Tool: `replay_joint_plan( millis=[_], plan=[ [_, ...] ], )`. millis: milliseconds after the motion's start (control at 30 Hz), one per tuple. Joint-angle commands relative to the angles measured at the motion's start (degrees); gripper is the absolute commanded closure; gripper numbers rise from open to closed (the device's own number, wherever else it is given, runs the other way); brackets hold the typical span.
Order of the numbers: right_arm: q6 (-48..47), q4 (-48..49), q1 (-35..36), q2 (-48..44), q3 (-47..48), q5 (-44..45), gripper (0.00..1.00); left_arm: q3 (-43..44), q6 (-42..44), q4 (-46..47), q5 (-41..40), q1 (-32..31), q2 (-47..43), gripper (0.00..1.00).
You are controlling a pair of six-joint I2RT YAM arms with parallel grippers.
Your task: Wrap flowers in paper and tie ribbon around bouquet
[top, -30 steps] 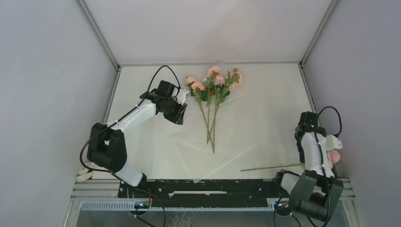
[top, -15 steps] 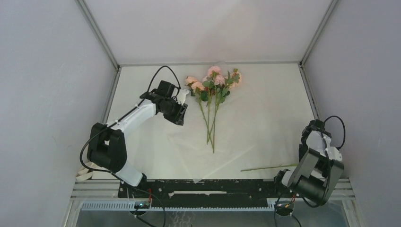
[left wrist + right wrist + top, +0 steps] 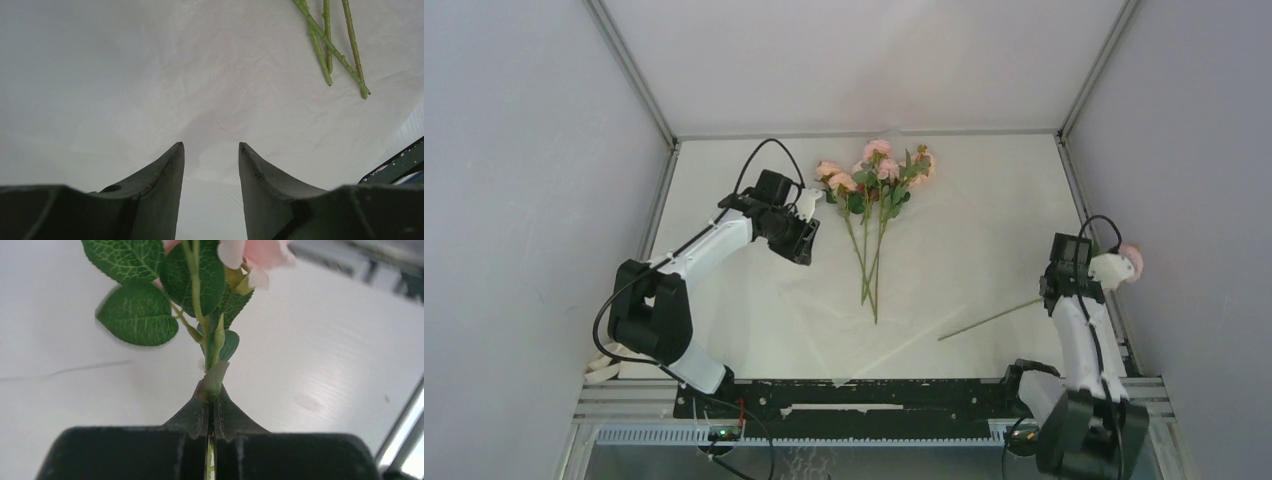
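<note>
A bunch of pale-pink flowers (image 3: 876, 172) lies on the paper (image 3: 804, 300) at the back middle, stems (image 3: 327, 45) pointing toward the near edge. My left gripper (image 3: 802, 248) hovers left of the bunch over the crinkly paper (image 3: 225, 75); it (image 3: 211, 145) is open with nothing between its fingers. My right gripper (image 3: 1096, 272) at the right edge is shut on the stem of a single rose (image 3: 1130, 262), just under its leaves (image 3: 137, 322). That long stem (image 3: 984, 322) trails down-left. A cream-beige loop (image 3: 602, 368) by the left arm's base looks like the ribbon.
Grey enclosure walls stand close on the left and right, with a metal frame post (image 3: 1079, 200) along the right table edge near my right gripper. A black rail (image 3: 864, 395) runs along the near edge between the arm bases.
My right gripper closed on the single rose's stem and lifted it away from the near right corner; the stem now slants up. The left arm stayed put.
</note>
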Motion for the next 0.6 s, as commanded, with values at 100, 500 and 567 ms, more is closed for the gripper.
replay_joint_plan(
  millis=[100,500,567],
  plan=[
    [-26.85,17.05,12.86,-25.06,2.7,0.79,1.0,3.82,1.04,-0.59,4.44,3.81,-0.68,0.51],
    [-36.18,29.46,50.5,17.29,35.56,-24.25,1.0,3.05,-0.32,-0.66,6.68,11.11,-1.5,0.5],
    [-36.38,27.02,52.33,27.88,44.77,-24.5,1.0,2.85,-0.49,-0.6,6.97,12.34,-1.75,0.5]
  ],
)
